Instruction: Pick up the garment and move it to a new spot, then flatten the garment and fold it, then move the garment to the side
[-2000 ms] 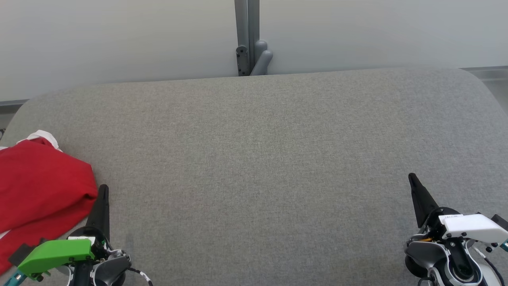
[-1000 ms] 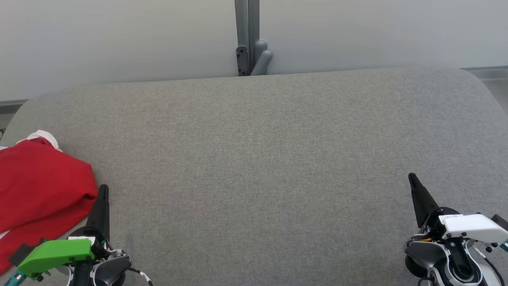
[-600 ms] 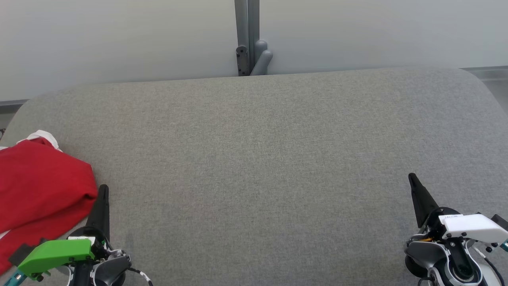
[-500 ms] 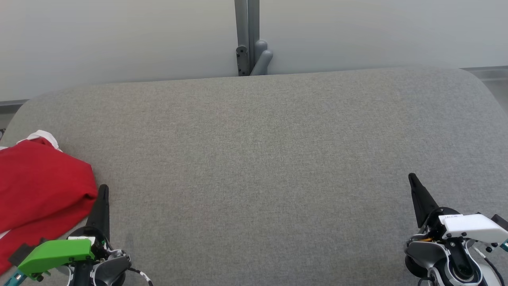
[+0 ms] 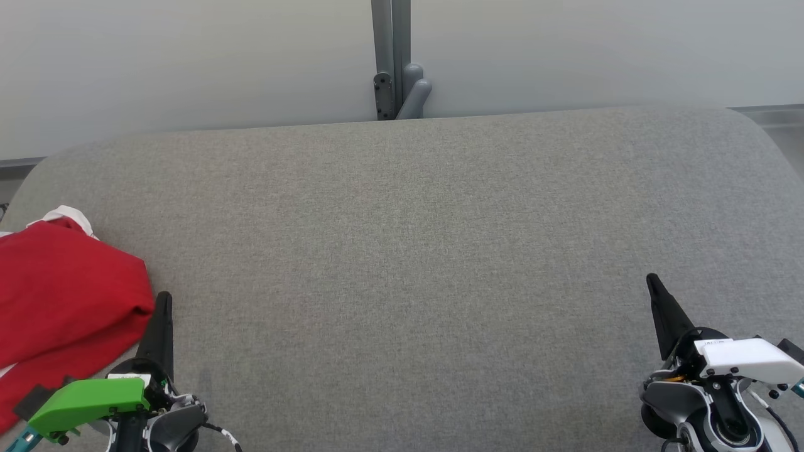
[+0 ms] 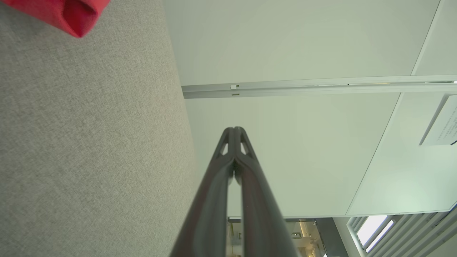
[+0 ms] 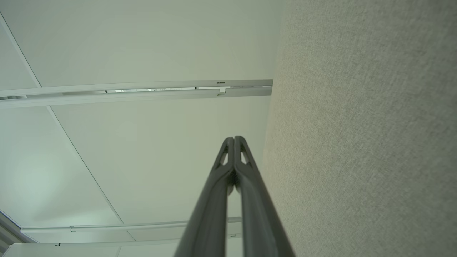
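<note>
Across the head view, a grey padded table (image 5: 402,251) spreads before us, backed by a pale wall (image 5: 188,63) with a grey post (image 5: 391,56) at its middle. We see the red garment (image 5: 63,295) lying bunched at the table's left edge, partly cut off by the frame, with white trim at its far corner. Our left gripper (image 5: 163,301) sits just beside its right-hand fold; whether it touches, we cannot tell. Our right gripper (image 5: 653,289) sits well apart at the lower right.

We judge the cloth light, soft and limp. It will sag and drag, so a pinch on the layered fold nearest the left gripper seems best. Open room lies across the middle and right. The rounded left edge is close, and cloth could slip off there.

From the left wrist view, the fingers meet at their tips with nothing between them, and a red fold shows at the upper left. From the right wrist view, the fingers are likewise pressed together and empty, with the table alongside.
</note>
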Motion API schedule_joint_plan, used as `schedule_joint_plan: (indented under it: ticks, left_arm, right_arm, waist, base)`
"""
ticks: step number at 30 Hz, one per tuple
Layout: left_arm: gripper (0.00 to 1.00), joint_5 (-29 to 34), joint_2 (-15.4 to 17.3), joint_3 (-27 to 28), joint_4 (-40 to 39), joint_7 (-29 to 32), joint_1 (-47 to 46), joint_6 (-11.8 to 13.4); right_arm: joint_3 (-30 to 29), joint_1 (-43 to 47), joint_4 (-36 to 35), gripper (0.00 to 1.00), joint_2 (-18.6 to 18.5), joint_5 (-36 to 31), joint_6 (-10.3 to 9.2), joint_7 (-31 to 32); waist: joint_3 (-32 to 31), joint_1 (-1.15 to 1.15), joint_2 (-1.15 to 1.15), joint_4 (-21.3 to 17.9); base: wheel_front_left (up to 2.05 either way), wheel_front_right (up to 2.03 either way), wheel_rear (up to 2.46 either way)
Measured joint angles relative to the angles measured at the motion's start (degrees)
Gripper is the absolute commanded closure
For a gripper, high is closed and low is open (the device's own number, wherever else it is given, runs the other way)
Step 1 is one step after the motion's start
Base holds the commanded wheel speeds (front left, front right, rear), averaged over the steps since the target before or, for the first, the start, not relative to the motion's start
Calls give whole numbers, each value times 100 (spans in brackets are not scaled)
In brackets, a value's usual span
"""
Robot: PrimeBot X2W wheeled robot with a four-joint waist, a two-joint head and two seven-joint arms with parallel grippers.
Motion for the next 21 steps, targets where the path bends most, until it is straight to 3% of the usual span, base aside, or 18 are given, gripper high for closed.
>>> schedule_joint_plan:
  ticks: [5,6,21]
  left_arm:
    - [100,0,0,0,0,0,0,0]
    - [0,0,0,0,0,0,0,0]
    - [0,149,-56,-258,207,-298,232,3]
  right_arm:
    - [0,0,0,100,0,0,0,0]
    - [0,0,0,0,0,0,0,0]
    - [182,274,77,0,49,-193,-2,-274]
  waist:
    - [0,0,0,0]
    - [0,0,0,0]
    - [3,0,0,-3]
  base:
    - [0,0,0]
    - [0,0,0]
    - [0,0,0]
